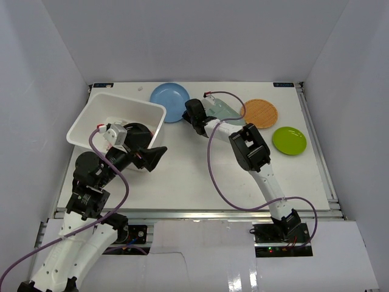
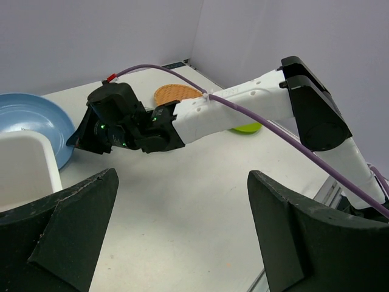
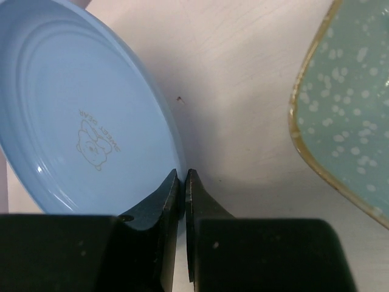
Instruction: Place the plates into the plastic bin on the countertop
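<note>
Right wrist view: the right gripper (image 3: 183,177) is clenched, seemingly on the thin rim of the blue plate (image 3: 79,121), which lies at the far edge of the counter (image 1: 194,182). The plastic bin (image 1: 121,108) stands just left of the plate. The left gripper (image 2: 182,182) hangs released near the bin.
</note>
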